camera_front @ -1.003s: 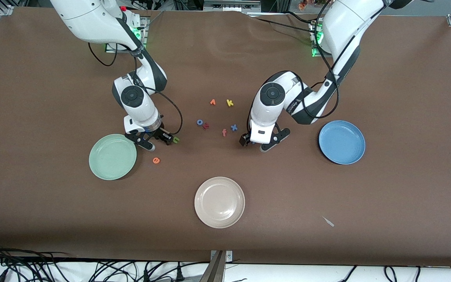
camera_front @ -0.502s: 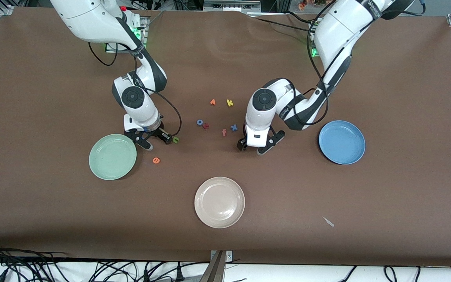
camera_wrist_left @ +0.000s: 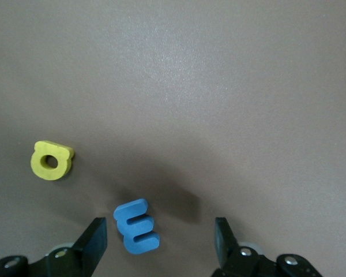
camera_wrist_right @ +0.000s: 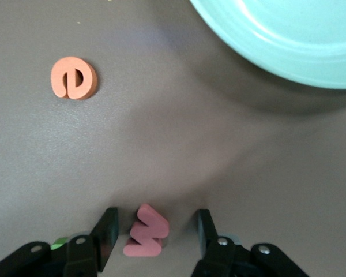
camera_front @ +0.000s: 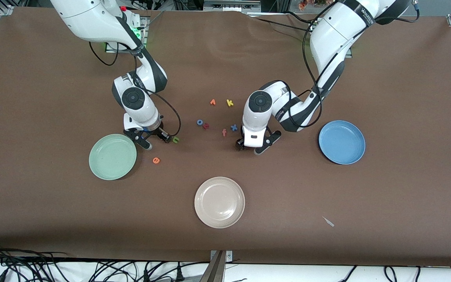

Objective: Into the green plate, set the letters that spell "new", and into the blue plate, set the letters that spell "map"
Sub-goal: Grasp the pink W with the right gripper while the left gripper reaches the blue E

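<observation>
My left gripper [camera_front: 248, 149] [camera_wrist_left: 160, 239] is low over the table between the loose letters and the blue plate [camera_front: 341, 141]. It is open, and the blue "m" [camera_wrist_left: 136, 226] lies flat between its fingers, nearer one of them. The yellow "a" [camera_wrist_left: 51, 160] lies just outside. My right gripper [camera_front: 157, 143] [camera_wrist_right: 155, 231] is down beside the green plate [camera_front: 112, 156] [camera_wrist_right: 288, 40], open around the salmon "w" [camera_wrist_right: 147, 231]. The green "n" [camera_front: 175, 139] lies next to it and the orange "e" [camera_front: 156, 160] [camera_wrist_right: 74, 78] nearer the front camera.
A beige plate [camera_front: 219, 202] sits nearest the front camera. Between the arms lie a yellow "k" [camera_front: 230, 103], a small orange letter [camera_front: 212, 102], a blue "o" [camera_front: 200, 122], a red letter [camera_front: 206, 125], a salmon "f" [camera_front: 224, 132] and a blue "x" [camera_front: 233, 127].
My left arm has slid toward the loose letters, away from the blue plate, and its fingers have drawn closer together. The right gripper has barely moved.
</observation>
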Robot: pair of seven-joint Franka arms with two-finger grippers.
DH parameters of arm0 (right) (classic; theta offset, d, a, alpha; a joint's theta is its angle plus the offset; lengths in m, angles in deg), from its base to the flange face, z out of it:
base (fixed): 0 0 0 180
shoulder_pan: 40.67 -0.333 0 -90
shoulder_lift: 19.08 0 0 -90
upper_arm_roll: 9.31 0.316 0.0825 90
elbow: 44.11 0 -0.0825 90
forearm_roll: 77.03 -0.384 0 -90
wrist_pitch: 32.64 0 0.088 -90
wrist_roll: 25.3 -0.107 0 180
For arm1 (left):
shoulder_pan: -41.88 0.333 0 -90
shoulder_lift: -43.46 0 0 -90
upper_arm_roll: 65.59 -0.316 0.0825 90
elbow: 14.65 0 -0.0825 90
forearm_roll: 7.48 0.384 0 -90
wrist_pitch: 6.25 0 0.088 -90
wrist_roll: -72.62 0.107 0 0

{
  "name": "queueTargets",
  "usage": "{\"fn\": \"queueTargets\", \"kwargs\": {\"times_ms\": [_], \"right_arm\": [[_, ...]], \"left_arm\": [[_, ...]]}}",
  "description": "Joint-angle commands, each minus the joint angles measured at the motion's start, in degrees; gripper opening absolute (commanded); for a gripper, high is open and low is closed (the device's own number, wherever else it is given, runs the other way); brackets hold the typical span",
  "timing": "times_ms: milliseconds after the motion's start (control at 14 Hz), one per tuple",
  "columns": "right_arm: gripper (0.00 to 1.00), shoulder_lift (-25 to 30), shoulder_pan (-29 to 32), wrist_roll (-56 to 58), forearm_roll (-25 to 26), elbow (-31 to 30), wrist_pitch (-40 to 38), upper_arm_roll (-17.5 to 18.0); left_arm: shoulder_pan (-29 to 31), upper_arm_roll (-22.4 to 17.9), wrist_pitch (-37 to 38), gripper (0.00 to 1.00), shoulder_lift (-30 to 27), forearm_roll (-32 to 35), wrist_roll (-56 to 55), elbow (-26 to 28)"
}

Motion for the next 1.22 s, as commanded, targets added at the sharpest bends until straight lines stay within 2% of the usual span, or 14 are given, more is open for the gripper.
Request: {"fn": "queueTargets", "kwargs": {"times_ms": [0, 573, 788, 931, 1146], "right_arm": [[0.65, 0.5, -0.6, -0.7, -1.7, 0.6, -1.2, 0.3], [0.63, -0.6, -1.0, -1.8, -2.6, 1.4, -1.0, 0.7], [0.61, -0.7, -0.9, -1.2, -2.6, 1.4, -1.0, 0.6], [0.49, -0.7, -0.9, -1.1, -2.6, 1.4, -1.0, 0.6], [0.16, -0.7, -0.9, -0.7, -2.6, 1.4, -1.0, 0.6]], "left_arm": [[-0.9, -0.7, 0.2, 0.70, 1.0, 2.3, -2.1, -1.2], [-1.4, -1.0, 2.4, 0.69, 1.1, 2.5, -1.8, -0.7], [-1.8, -1.0, 2.4, 0.64, 1.3, 2.5, -2.0, -0.6], [-1.8, -1.0, 2.5, 0.54, 1.3, 2.5, -1.9, -0.6], [-1.7, -1.3, 2.4, 0.39, 1.3, 4.6, -1.5, -0.9]]}}
